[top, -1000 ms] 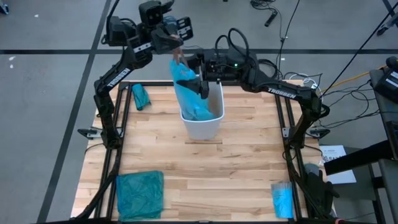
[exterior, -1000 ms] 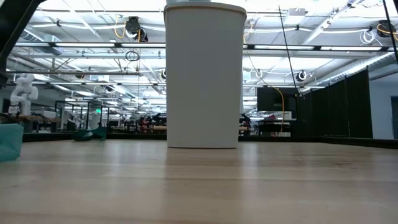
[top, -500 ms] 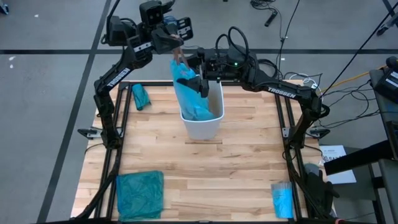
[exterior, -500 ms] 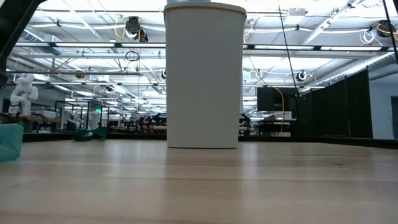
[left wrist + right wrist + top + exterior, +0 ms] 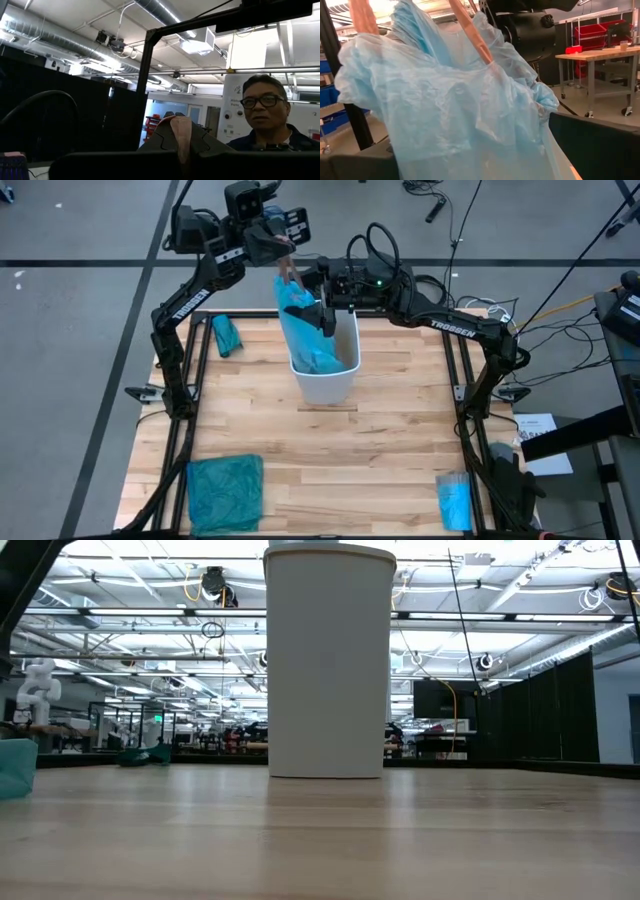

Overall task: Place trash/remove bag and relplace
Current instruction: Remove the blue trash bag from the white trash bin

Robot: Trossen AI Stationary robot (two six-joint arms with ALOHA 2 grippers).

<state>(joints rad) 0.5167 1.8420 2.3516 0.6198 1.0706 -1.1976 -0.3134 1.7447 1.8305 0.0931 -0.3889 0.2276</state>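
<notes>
Two grippers meet above the bin in the upper middle of the high view. Our left gripper [image 5: 288, 268] is clenched on the bag's pinkish drawstring [image 5: 470, 35], holding the bag [image 5: 303, 320] stretched up out of the white bin [image 5: 335, 385], with its lower part still inside. Our right gripper [image 5: 322, 312] sits spread wide right beside the bag's upper part, gripping nothing that we can see. No trash shows; we judge it is inside the bag. A teal bag [image 5: 225, 492] lies at lower left and a blue roll [image 5: 455, 502] at lower right. We see two risks: the thin film could tear at the drawstring under the load, or the bag's bottom could drag on the rim and tip the bin.
</notes>
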